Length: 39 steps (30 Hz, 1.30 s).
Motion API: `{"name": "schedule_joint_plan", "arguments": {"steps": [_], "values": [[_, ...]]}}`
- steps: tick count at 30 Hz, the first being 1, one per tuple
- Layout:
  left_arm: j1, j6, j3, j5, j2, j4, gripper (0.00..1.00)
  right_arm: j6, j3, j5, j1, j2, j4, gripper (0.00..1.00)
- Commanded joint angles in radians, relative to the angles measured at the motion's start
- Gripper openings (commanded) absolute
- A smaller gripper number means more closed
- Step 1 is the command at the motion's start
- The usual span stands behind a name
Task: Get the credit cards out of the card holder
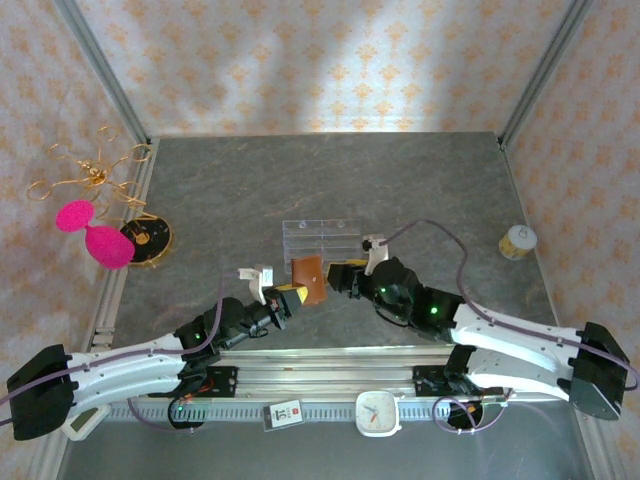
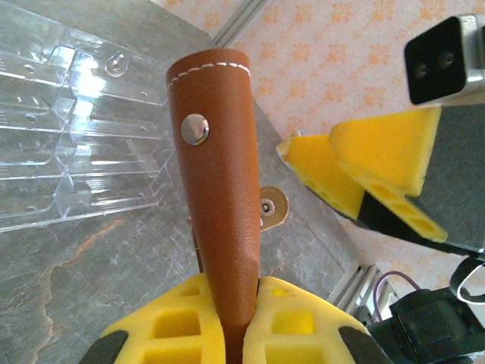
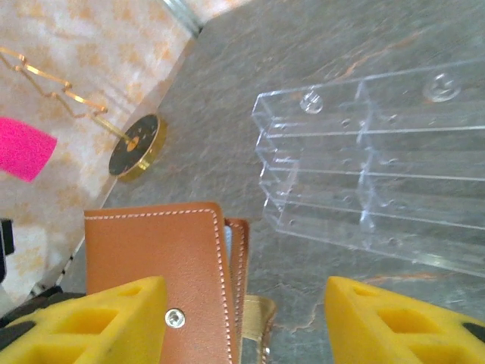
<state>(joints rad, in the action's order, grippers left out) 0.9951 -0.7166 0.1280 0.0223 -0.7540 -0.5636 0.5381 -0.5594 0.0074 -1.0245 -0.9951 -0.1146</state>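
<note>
— Where is the wallet (image 1: 308, 278)?
— In my left gripper (image 2: 235, 334). Its yellow pads (image 2: 136, 330) are pressed tight against both faces of the lower end. The brown leather stands up from between them, with white stitching along the top edge.
— Is it fastened?
— No. The metal stud (image 2: 195, 129) on its face is bare, and the snap tab (image 2: 269, 206) hangs loose at the side.
— And your right gripper (image 3: 242, 318)?
— Its fingers (image 3: 379, 311) stand well apart and grip nothing. It is just beside the wallet, on the wallet's right. From its own camera one finger overlaps the leather face, but I cannot tell whether it touches.
— What lies around?
— Seen from above, the wallet is between my two grippers, near the middle of the grey table (image 1: 400, 180) and just on the near side of a clear tray (image 1: 322, 240). Well off to the left is a gold wire stand (image 1: 100, 175) with a pink thing (image 1: 95, 232) beside it. Far to the right is a small pale can (image 1: 517, 241).
</note>
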Motion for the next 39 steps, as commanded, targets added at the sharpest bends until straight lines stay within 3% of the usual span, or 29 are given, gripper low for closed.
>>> {"name": "schedule_joint_plan", "arguments": {"steps": [1, 6, 13, 17, 20, 29, 36, 39], "values": [[0.010, -0.003, -0.001, 0.021, 0.014, -0.031, 0.00, 0.007, -0.012, -0.055, 0.002, -0.051, -0.049, 0.56], [0.011, -0.012, -0.010, 0.013, 0.034, -0.035, 0.00, 0.067, 0.010, -0.001, 0.014, -0.062, -0.022, 0.51], [0.010, -0.018, -0.015, 0.024, 0.024, -0.068, 0.00, 0.084, 0.053, -0.096, 0.020, -0.092, -0.112, 0.45], [0.011, -0.028, -0.027, 0.018, 0.031, -0.084, 0.00, 0.089, 0.055, -0.095, 0.020, -0.112, -0.117, 0.26], [0.011, -0.048, -0.035, 0.018, 0.022, -0.085, 0.00, 0.095, 0.064, -0.094, 0.021, -0.108, -0.113, 0.00], [0.010, -0.162, 0.004, 0.091, -0.178, 0.061, 0.00, 0.160, 0.155, -0.072, 0.004, -0.088, -0.008, 0.00], [0.003, -0.202, 0.043, 0.155, -0.376, 0.129, 0.36, 0.150, 0.170, 0.032, -0.030, -0.086, 0.073, 0.00], [-0.018, -0.190, 0.061, 0.179, -0.427, 0.173, 0.44, 0.145, 0.170, 0.047, -0.037, -0.112, 0.083, 0.00]]}}
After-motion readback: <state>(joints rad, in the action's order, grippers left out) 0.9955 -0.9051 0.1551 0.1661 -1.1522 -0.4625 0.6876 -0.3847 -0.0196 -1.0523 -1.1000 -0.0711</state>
